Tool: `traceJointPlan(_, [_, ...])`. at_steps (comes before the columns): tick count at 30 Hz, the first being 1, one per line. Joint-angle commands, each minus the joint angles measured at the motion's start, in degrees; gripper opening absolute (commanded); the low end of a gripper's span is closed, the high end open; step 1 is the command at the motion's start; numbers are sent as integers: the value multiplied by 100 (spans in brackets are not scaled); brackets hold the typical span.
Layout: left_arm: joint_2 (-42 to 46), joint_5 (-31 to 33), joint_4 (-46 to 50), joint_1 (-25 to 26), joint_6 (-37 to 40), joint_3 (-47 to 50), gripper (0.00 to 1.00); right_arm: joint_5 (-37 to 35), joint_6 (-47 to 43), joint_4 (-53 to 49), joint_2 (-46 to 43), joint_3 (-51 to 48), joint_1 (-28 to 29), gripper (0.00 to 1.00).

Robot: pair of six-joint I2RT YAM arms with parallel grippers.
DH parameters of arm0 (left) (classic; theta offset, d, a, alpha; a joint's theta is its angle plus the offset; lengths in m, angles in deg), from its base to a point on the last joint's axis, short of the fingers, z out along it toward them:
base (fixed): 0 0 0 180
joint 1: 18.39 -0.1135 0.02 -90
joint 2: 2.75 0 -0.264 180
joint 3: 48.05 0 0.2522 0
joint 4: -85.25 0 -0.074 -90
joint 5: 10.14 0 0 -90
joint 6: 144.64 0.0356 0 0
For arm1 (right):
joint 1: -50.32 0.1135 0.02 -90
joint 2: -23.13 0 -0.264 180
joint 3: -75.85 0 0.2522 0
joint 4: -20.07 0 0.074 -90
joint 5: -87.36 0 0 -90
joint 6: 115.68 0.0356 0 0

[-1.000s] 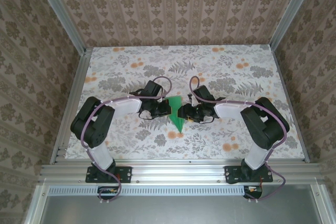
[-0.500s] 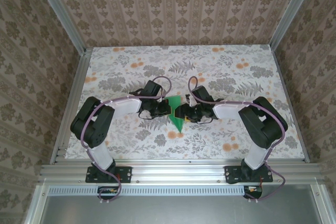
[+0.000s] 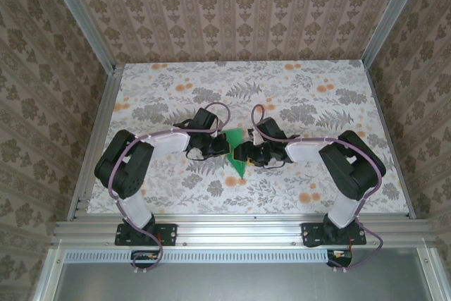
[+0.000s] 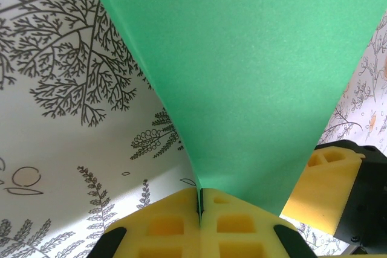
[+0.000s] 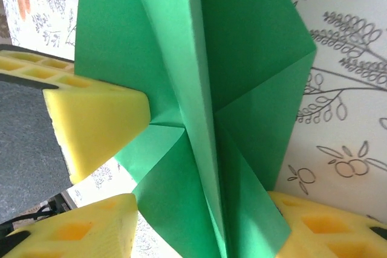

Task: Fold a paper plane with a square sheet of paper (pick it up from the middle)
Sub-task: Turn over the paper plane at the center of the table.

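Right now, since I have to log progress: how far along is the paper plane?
Done: the green paper is already creased into a narrow pointed dart, with diagonal folds meeting a centre ridge. In hand: the left gripper is shut on its edge; the right gripper has its jaws either side of it, and I cannot tell if they press it. Left: probably the wing folds, then setting it down.

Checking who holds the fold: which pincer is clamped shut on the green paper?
The left pincer: its yellow fingers meet, pinching the green paper's edge in their seam. The right pincer's fingers stand apart, the paper between them.
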Motion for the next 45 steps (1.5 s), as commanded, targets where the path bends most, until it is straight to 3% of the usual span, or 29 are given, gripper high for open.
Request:
traceJointPlan(1, [29,-100,39,-32,39,-28,0,-170,-293,-290,-143,110,144,52])
traceJointPlan(7, [29,-118,39,-32,39,-35,0,-632,-542,-756,-133,296,279,39])
traceJointPlan(13, [29,-118,30,-32,28,-21,0,-946,-683,-1049,-245,444,385,33])
traceJointPlan(19, [28,-120,39,-33,27,-23,0,-1145,-779,-1210,-458,458,399,45])
traceJointPlan(27, [-6,-127,55,-32,27,-50,0,-699,-868,-794,-412,389,462,53])
traceJointPlan(35, [20,-128,47,-32,15,-41,0,-1222,-1080,-1220,-234,620,532,35])
traceJointPlan(45, [95,-103,30,-32,-6,-27,0,-1535,-1279,-1571,128,997,690,30])
